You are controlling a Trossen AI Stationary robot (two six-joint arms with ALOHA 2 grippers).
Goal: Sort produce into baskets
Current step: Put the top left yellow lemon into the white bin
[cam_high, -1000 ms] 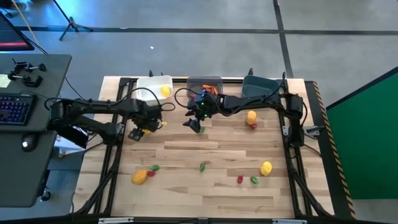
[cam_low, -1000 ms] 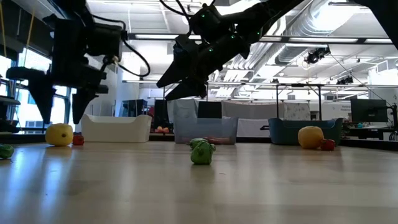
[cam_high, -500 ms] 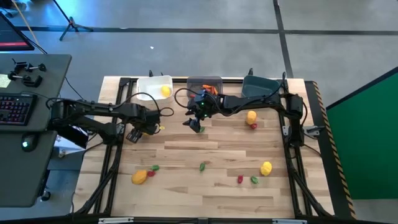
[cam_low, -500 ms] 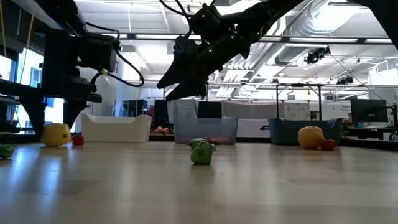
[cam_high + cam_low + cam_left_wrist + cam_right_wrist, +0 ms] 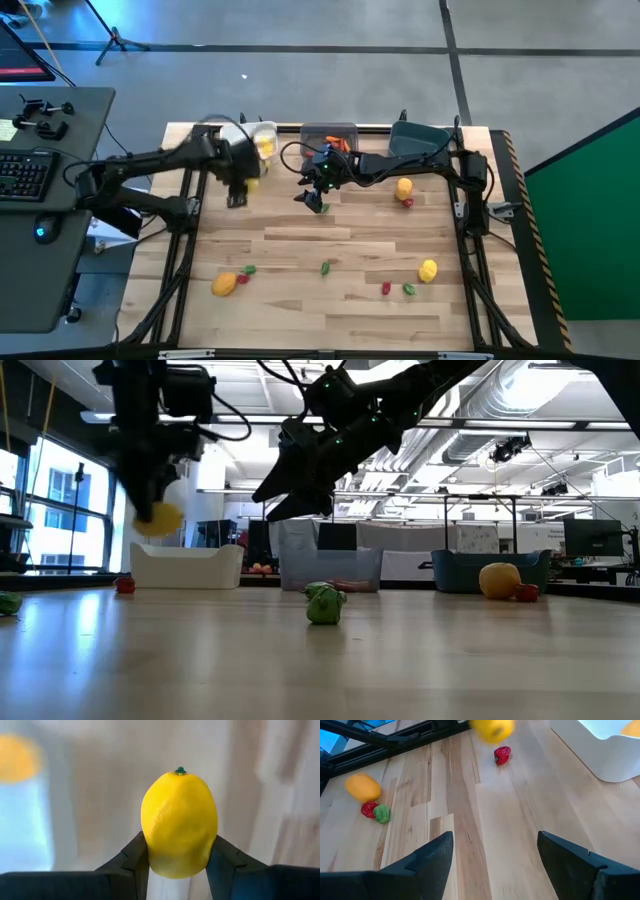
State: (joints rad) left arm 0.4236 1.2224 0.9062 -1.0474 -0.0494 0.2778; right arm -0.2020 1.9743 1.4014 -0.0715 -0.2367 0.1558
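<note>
My left gripper (image 5: 177, 857) is shut on a yellow lemon (image 5: 179, 820) and holds it in the air, just on the near side of the white bin (image 5: 248, 138); in the low view the lemon (image 5: 160, 516) hangs above the table. My right gripper (image 5: 315, 200) is open and empty above the table, on the near side of the translucent grey bin (image 5: 330, 134). The dark teal bin (image 5: 420, 138) stands at the far right. Another yellow fruit (image 5: 264, 147) lies in the white bin. My left gripper pinches the lemon between its two fingers, one on each long side (image 5: 149, 851), at the end opposite the green stem tip (image 5: 180, 770). The fingers (image 5: 150, 490) point down from above. The lemon is lifted clear of the table.
Loose on the table: a yellow fruit (image 5: 404, 187) with a red bit (image 5: 408, 202), a yellow fruit (image 5: 428, 269), red (image 5: 386, 288) and green (image 5: 409, 289) bits, a green piece (image 5: 326, 267), an orange-yellow fruit (image 5: 224, 285), a small red piece (image 5: 125, 585).
My left gripper has taken hold of the lemon that lay on the table's left side, raised it clear and carried it toward the far edge and the white bin. The small red piece beside it stays on the table. My right arm has kept still.
</note>
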